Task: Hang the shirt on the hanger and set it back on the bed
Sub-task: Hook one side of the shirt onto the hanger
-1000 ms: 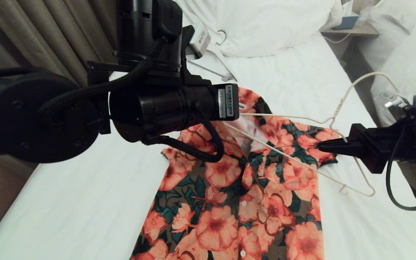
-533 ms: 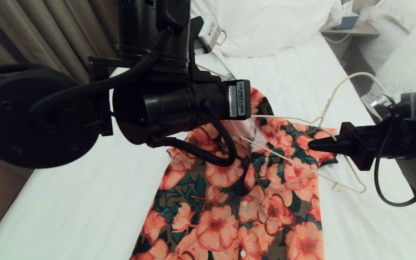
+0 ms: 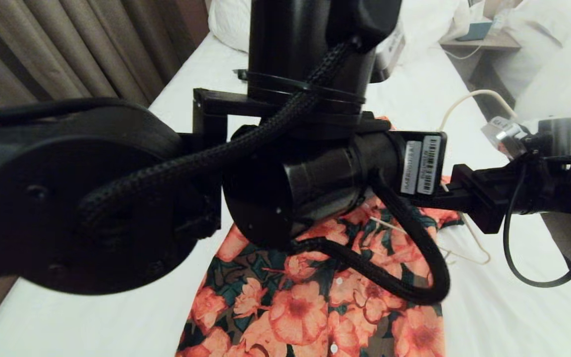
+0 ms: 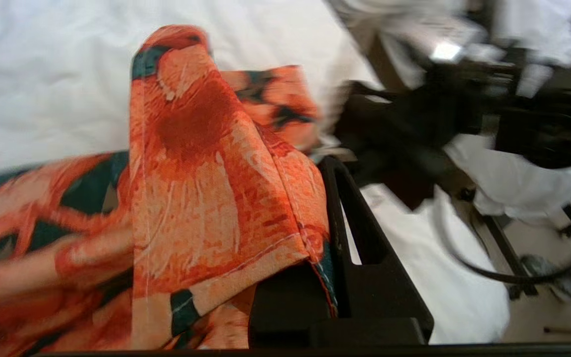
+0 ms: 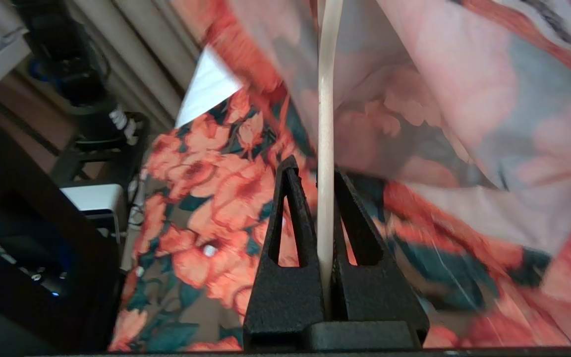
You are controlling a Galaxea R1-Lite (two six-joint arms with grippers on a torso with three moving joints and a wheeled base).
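While the orange-flowered, dark-leaved short-sleeved shirt (image 3: pixel 315 302) lies on the white-sheeted bed (image 3: pixel 92 317), the left end effector (image 4: pixel 315 267) pinches its raised fabric; the right end effector (image 5: pixel 321 198) clamps the thin cream wire hanger (image 5: pixel 326 124) against the shirt.

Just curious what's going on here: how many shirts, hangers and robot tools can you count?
Shirt: 1
Hangers: 2
Tools: 2, left tool shut on the shirt, right tool shut on a hanger
Total: 5
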